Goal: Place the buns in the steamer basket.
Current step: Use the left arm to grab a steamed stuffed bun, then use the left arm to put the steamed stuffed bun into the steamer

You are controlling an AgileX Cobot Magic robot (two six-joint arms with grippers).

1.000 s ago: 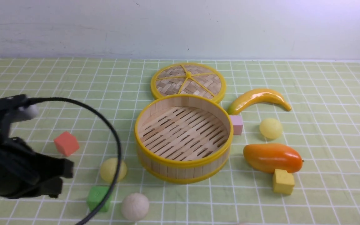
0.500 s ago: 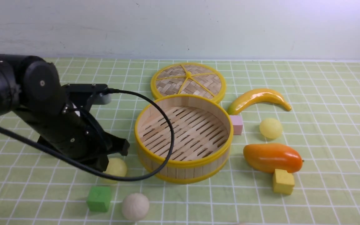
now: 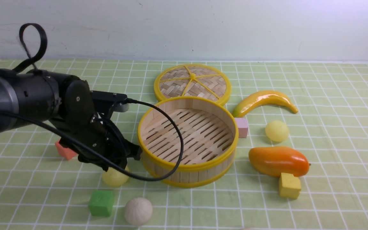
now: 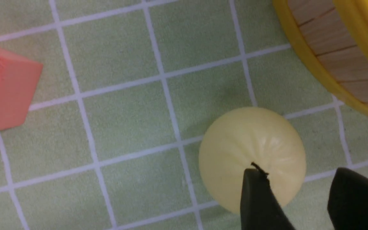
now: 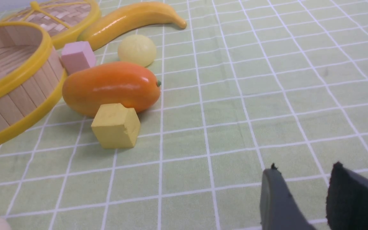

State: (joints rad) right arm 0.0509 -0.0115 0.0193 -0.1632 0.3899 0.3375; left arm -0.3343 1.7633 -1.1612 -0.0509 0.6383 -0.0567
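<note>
So the steamer basket (image 3: pixel 187 176) sits mid-bench with its slatted floor showing all the way across, and the woven lid (image 3: pixel 192 81) lies flat right behind it, touching or nearly touching the back rim. The buns are all out on the green checked bench (image 3: pixel 331 95). One pale yellow bun (image 3: pixel 113 178) is just beside the basket's front-left wall, an off-white bun (image 3: pixel 138 210) is a bit nearer the camera next to a green cube (image 3: pixel 101 203), and another pale yellow bun (image 3: pixel 277 131) is off to the right between the banana (image 3: pixel 264 100) and the mango (image 3: pixel 278 161). The left gripper (image 4: pixel 299 172) hangs low over that first yellow bun. In the left wrist view its jaws are spread apart, with one finger's tip overlapping the bun's top and the other just past the bun's edge, toward the basket. I honestly can't tell if anything is touching yet. A coral cube (image 3: pixel 65 151) sits to the left, half hidden by the arm, and the arm's black cable (image 3: pixel 177 150) loops across the basket's front. The right gripper (image 5: pixel 304 169) is well apart from everything, low over bare cloth, with its jaws parted and nothing in them. A pink cube (image 3: pixel 242 127) leans on the basket's right side, and a yellow cube (image 3: pixel 289 185) sits tight against the mango.
</note>
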